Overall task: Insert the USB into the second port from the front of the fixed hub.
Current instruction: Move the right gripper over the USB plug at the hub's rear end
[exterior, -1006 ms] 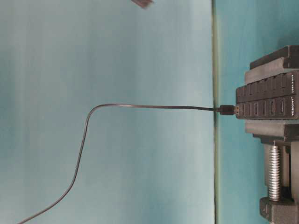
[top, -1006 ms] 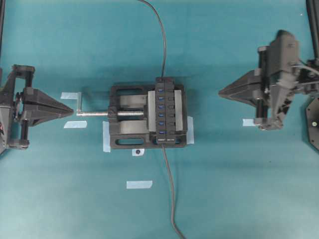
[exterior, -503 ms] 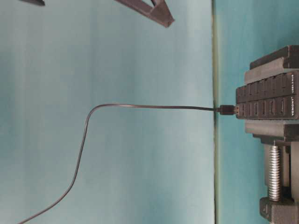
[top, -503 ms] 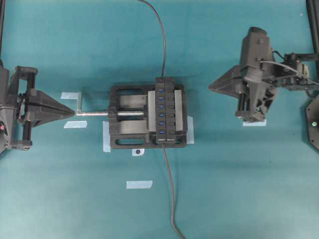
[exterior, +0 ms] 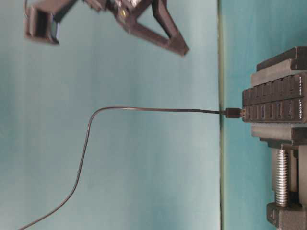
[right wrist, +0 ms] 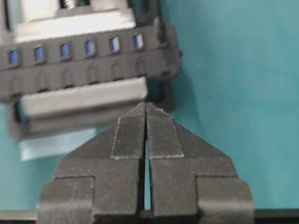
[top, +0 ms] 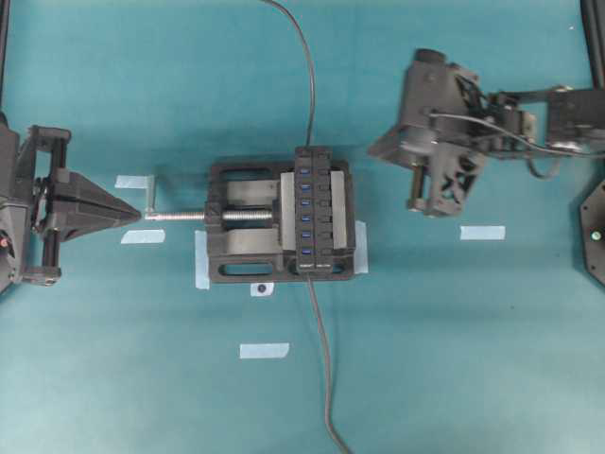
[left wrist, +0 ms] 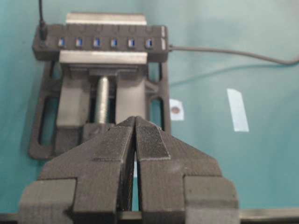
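The fixed hub (top: 313,210) sat clamped in the vise (top: 248,223), a USB (exterior: 233,113) already seated in an end port, while the left gripper (left wrist: 135,122) and right gripper (right wrist: 145,108) were pressed together, holding nothing.

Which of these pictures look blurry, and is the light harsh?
Right wrist view: hub soft and blurred, gripper sharper. Left wrist view: gripper crisp, vise slightly soft. Overhead view: even light, faint shadows, no glare. Table-level view: sideways, washed-out pale background.

Even bright light; soft shadows; wrist views blurred.
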`<control>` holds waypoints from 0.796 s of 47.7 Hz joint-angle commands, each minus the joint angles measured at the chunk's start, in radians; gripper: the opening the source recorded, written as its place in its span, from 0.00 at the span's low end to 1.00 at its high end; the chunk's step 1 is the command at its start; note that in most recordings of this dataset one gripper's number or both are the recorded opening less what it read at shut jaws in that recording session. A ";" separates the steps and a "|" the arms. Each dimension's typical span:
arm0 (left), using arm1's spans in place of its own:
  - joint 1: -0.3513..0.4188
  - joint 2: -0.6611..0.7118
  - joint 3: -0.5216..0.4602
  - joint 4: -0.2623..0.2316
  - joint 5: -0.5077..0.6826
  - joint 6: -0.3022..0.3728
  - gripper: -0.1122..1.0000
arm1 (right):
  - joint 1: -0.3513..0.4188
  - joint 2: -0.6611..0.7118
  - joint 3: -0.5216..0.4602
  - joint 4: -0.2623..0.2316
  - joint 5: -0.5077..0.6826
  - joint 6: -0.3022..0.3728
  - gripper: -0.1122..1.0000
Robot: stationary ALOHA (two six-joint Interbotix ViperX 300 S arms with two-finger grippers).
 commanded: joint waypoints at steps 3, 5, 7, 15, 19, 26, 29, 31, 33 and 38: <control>-0.002 0.003 -0.035 0.003 -0.003 0.002 0.10 | -0.009 0.029 -0.044 -0.011 -0.006 0.002 0.07; -0.002 0.003 -0.035 0.002 -0.003 0.002 0.10 | -0.011 0.041 -0.052 -0.011 -0.009 0.002 0.07; -0.002 0.003 -0.035 0.002 -0.002 0.002 0.10 | -0.012 0.054 -0.057 -0.009 -0.012 0.002 0.07; -0.002 0.003 -0.034 0.003 -0.003 0.002 0.10 | -0.012 0.097 -0.067 -0.011 -0.057 -0.006 0.07; -0.002 0.003 -0.035 0.002 -0.003 0.003 0.10 | -0.015 0.110 -0.067 -0.014 -0.087 -0.008 0.07; -0.002 0.003 -0.035 0.003 -0.002 0.003 0.10 | -0.025 0.137 -0.078 -0.014 -0.107 -0.018 0.07; -0.002 0.003 -0.035 0.002 -0.003 0.003 0.10 | -0.028 0.147 -0.086 -0.014 -0.109 -0.021 0.07; -0.002 0.003 -0.035 0.002 -0.002 0.003 0.10 | -0.029 0.153 -0.089 -0.014 -0.110 -0.023 0.07; -0.002 0.003 -0.035 0.002 -0.002 0.003 0.10 | -0.031 0.161 -0.092 -0.015 -0.112 -0.023 0.07; -0.002 0.003 -0.034 0.002 -0.002 0.003 0.10 | -0.035 0.183 -0.104 -0.017 -0.112 -0.025 0.07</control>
